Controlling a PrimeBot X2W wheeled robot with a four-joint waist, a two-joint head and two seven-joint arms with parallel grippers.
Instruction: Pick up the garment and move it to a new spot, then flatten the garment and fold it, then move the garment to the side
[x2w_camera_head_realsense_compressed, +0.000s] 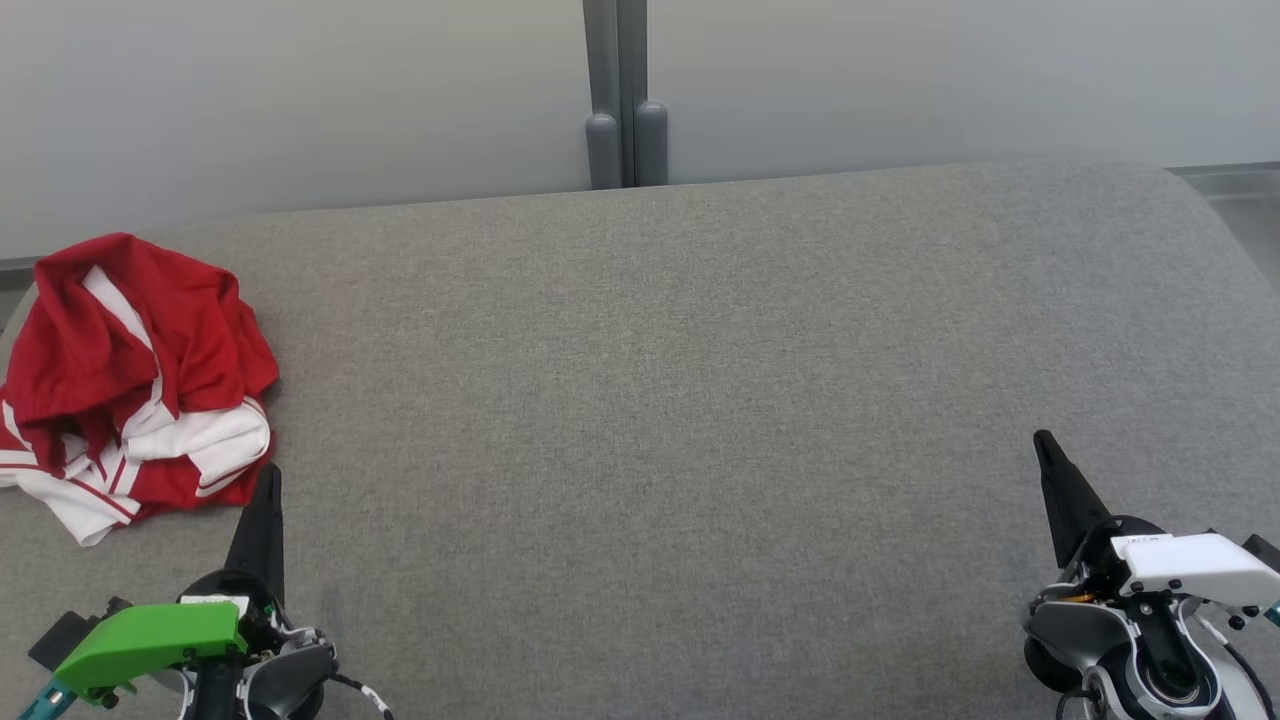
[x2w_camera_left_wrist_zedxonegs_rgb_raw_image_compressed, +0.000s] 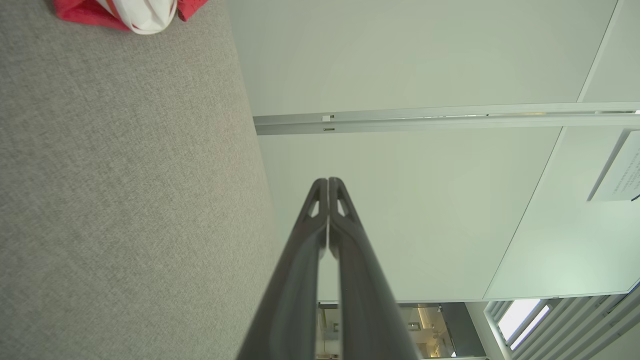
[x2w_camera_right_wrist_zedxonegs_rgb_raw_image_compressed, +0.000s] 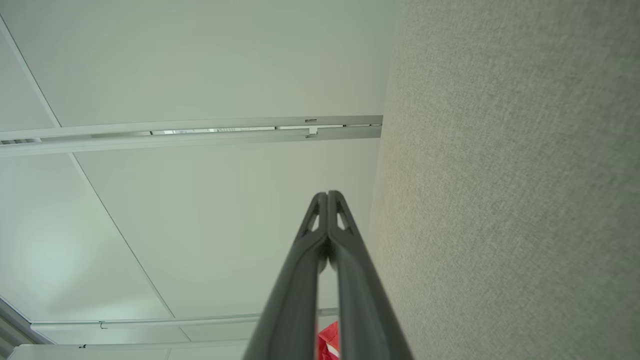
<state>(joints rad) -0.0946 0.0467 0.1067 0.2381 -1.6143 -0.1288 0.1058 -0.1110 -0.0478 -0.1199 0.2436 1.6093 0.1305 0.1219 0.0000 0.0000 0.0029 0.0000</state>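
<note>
Red-and-white garment (x2w_camera_head_realsense_compressed: 135, 375) lies crumpled at the left edge of the grey counter (x2w_camera_head_realsense_compressed: 650, 400), just ahead-left of left claw (x2w_camera_head_realsense_compressed: 268, 482). Right claw (x2w_camera_head_realsense_compressed: 1044, 445) well apart. Both claws pinched closed, empty. Left arm nearer.

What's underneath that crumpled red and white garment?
The garment lies bunched on the grey fabric surface. The patch beneath its folds is covered, so anything else there cannot be seen.
</note>
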